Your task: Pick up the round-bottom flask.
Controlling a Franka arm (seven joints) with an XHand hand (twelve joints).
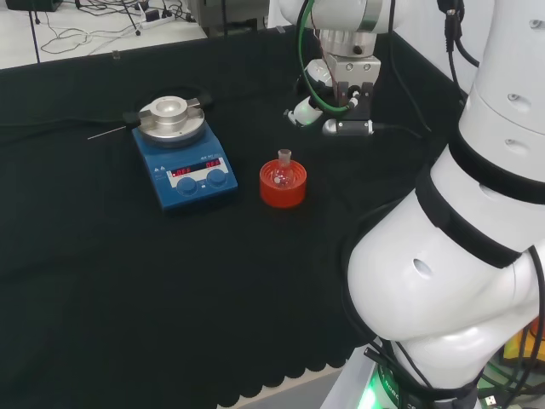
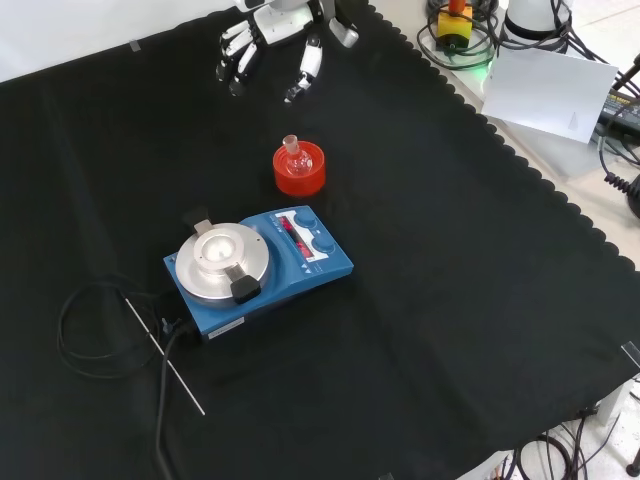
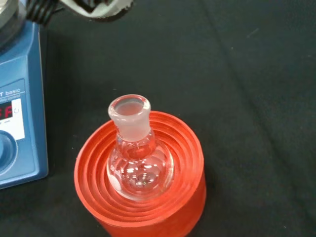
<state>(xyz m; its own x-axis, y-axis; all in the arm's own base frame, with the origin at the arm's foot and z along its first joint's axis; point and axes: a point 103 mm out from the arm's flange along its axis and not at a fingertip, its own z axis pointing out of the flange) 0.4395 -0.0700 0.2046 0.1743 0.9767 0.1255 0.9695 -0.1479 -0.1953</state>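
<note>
In the head view, you see the round-bottom flask (image 1: 283, 169) sitting upright in its red ribbed stand (image 1: 283, 189) on the black tabletop (image 1: 102, 281), just right of the blue hotplate stirrer (image 1: 182, 156). The arm's wrist hangs above and beyond it, well apart.

In the front view, your robot hand (image 2: 262, 45) hovers at the top, fingers (image 2: 307, 68) spread and relaxed, pointing down toward the cloth, holding nothing. The flask stands below it, clear of it.

In the wrist view, the flask's neck points up, its bulb nested in the stand's rings.
</note>
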